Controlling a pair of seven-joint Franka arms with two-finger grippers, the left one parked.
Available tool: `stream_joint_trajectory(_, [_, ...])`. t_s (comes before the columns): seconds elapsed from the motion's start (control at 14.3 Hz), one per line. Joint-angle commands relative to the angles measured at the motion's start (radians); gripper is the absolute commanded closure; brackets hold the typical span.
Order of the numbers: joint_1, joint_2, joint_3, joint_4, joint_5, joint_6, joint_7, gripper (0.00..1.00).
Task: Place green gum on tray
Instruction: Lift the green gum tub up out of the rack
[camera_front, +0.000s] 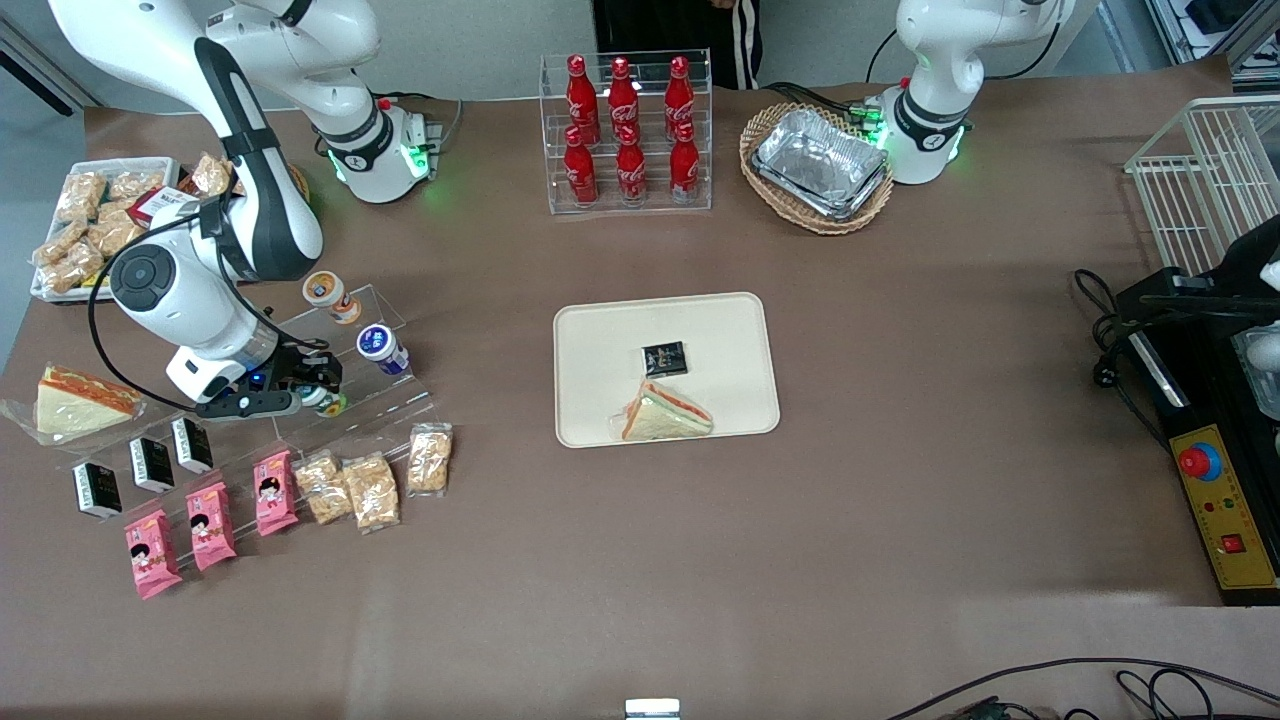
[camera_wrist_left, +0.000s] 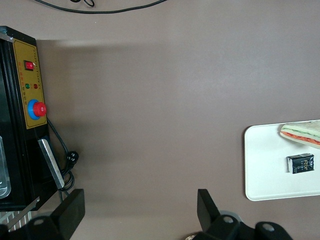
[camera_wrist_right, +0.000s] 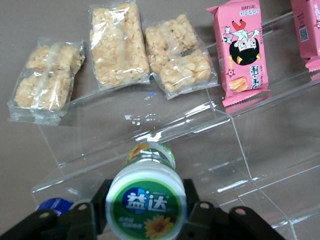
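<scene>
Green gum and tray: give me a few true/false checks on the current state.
1. The green gum sits between the fingers of the right arm's hand at the clear stepped stand. True.
2. The green gum already lies on the tray. False: it is at the stand, toward the working arm's end of the table.
3. The tray holds a wrapped sandwich and a small black packet. True.
4. The blue-lidded canister is on the tray. False: it rests on the stand.
5. The rack holds four red bottles. False: six.
</scene>
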Motion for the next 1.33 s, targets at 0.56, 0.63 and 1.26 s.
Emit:
stream_joint_trajectory(0.56, [0.002,-0.148,0.019,0.140,0.005,-0.295,-0.007,1.00])
stream_joint_trajectory(0.63, [0.003,-0.149,0.028,0.234,0.004,-0.433,-0.002,1.00])
stream_joint_trajectory(1.26, [0.006,-0.172,0.379,0.552,0.060,-0.802,0.430,1.00])
